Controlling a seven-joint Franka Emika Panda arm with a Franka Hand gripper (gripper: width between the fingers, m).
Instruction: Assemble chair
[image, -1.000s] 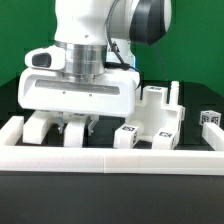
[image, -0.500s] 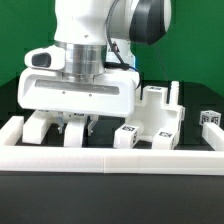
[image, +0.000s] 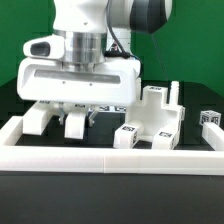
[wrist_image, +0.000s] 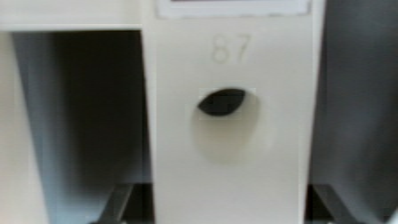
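Gripper (image: 75, 119) sits a little higher than half a second ago: its wide white body has risen, and more of the parts below it now shows above the border rail (image: 110, 158). Its dark fingers (image: 62, 120) flank a level white bar (image: 75, 131) of the chair, just behind the rail toward the exterior view's left. In the wrist view they lie against both edges of that bar (wrist_image: 222, 150), which carries a round hole (wrist_image: 222, 101) and a faint moulded number, so I read the grip as clenched on the bar. A second white block (image: 40, 118), nearer the rail's left end in the exterior view, seems to have come up with it. The wrist view also shows a cross-member joining the bar to a parallel one, so both are probably one part. The bigger tagged chair piece (image: 155, 120) stands behind the rail's right half, unmoved. In my judgement the pick has taken and the lift has begun, and carrying the part over to that piece comes next.
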